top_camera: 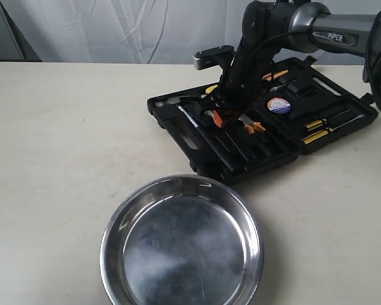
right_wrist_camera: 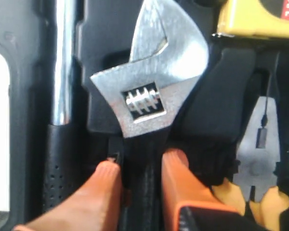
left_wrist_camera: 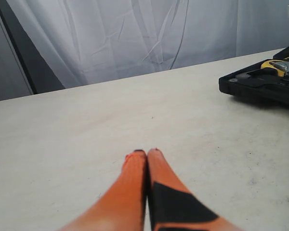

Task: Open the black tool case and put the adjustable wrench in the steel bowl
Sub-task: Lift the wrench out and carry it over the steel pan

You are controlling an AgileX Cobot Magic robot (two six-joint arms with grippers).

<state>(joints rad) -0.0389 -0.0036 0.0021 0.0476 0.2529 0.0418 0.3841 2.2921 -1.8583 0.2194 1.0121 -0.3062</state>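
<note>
The black tool case [top_camera: 333, 95] lies open at the back right of the table. In the right wrist view the adjustable wrench [right_wrist_camera: 154, 77] shows its silver head tilted over its moulded slot. My right gripper [right_wrist_camera: 140, 166] is shut on its black handle, one orange finger pressed to each side. From the exterior view this gripper [top_camera: 222, 117] reaches down into the case's left half and hides the wrench. The steel bowl [top_camera: 178, 180] sits empty at the front, just before the case. My left gripper [left_wrist_camera: 147, 153] is shut on nothing, high over bare table, with the case [left_wrist_camera: 260, 84] away to its side.
Beside the wrench lie a hammer with a silver shaft [right_wrist_camera: 62, 62], orange-handled pliers [right_wrist_camera: 260, 159] and a yellow tape measure [right_wrist_camera: 260, 17]. Yellow-handled screwdrivers [top_camera: 324, 124] and a round tape [top_camera: 279, 105] sit in the case's right half. A white curtain hangs behind the table.
</note>
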